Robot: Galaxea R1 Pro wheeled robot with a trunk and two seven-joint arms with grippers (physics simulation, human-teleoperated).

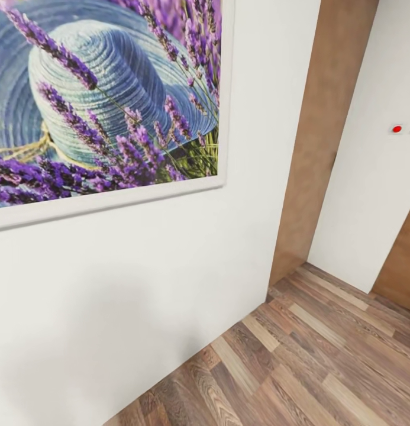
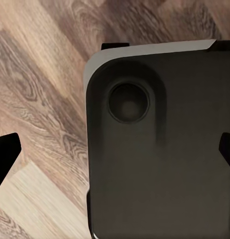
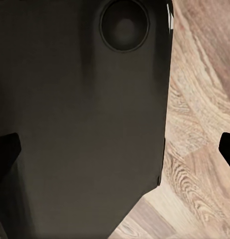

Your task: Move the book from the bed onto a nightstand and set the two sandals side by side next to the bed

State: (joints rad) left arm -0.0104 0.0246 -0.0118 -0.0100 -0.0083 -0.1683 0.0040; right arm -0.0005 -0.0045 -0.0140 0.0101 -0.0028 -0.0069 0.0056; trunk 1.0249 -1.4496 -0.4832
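Head view, wall: we are facing a white wall [image 1: 169, 284] at close range, and it is taking up most of the left side.
Head view, picture: a large white-framed print [image 1: 104, 100] is hanging on that wall, showing a blue woven hat among purple lavender stalks.
Head view, floor: a wood-plank floor [image 1: 323, 361] is running along the foot of the wall toward the right.
Head view, passage: a brown wooden panel [image 1: 323, 136] is standing upright beyond the wall's edge, with a second white wall [image 1: 370, 195] to its right carrying two small red-dotted switches [image 1: 396, 129].
Left wrist view: we are looking down past the left gripper [image 2: 115, 152]; its dark fingertips [image 2: 5, 149] are showing at the two side edges, spread wide with nothing between them, above the robot's dark base [image 2: 160, 149] and the plank floor.
Right wrist view: the right gripper [image 3: 115, 147] is likewise hanging spread and empty, fingertips [image 3: 5, 149] at the edges, over the same dark base [image 3: 80, 124] and floor.
Task things: we cannot tell where the book, bed, nightstands or sandals are.
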